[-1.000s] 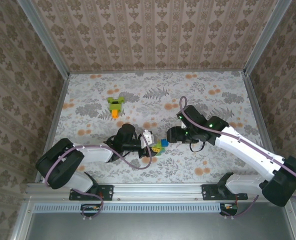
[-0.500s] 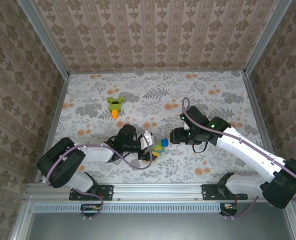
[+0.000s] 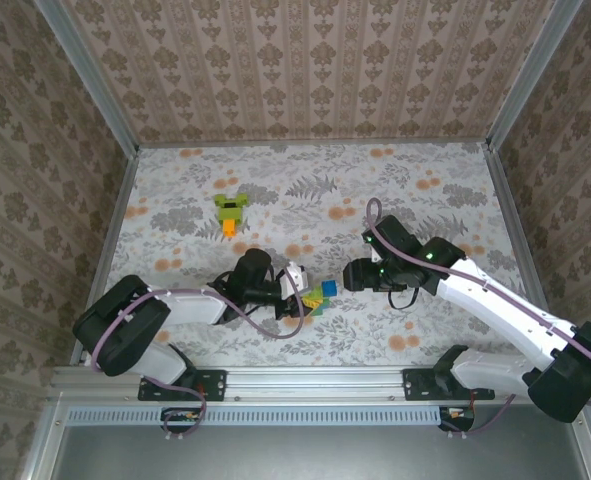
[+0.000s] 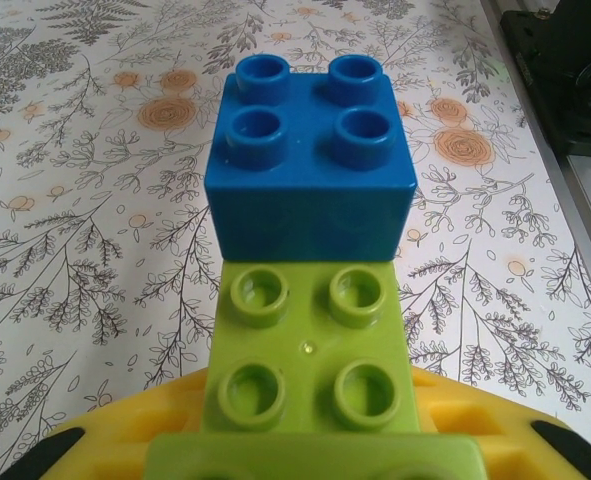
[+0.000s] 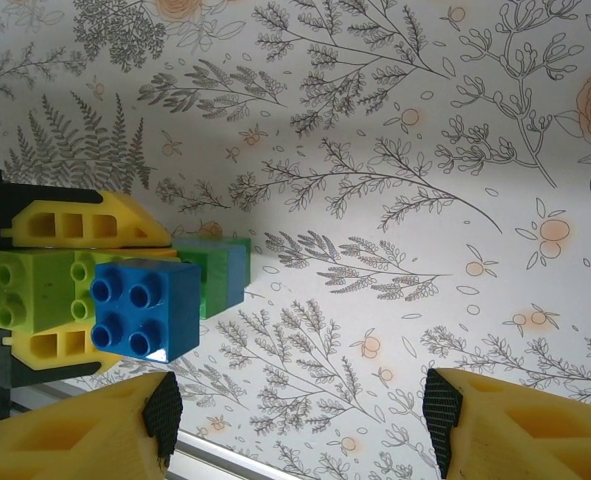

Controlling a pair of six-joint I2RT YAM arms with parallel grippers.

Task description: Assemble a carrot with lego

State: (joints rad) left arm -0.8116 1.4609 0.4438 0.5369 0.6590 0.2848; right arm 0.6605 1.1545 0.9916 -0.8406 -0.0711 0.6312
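Note:
My left gripper (image 3: 303, 298) is shut on a lime-green lego brick (image 4: 310, 350), its yellow fingers (image 4: 115, 445) on either side. A blue brick (image 4: 310, 175) is stuck on that brick's far end, and the same blue brick (image 3: 328, 289) sits near the table's front middle. A dark green and blue piece (image 5: 220, 275) lies just in front of the stack; I cannot tell whether it is attached. My right gripper (image 3: 348, 276) stands open just right of the stack, nothing between its pads (image 5: 162, 415). The carrot (image 3: 231, 210), lime green with an orange tip, lies at the back left.
The floral table (image 3: 425, 200) is walled with patterned panels at the back and sides. A metal rail (image 3: 295, 378) runs along the near edge beside both arm bases.
The right gripper has drawn back a little to the right, away from the bricks. The left gripper's jaws opened briefly and closed again on the lime-green brick.

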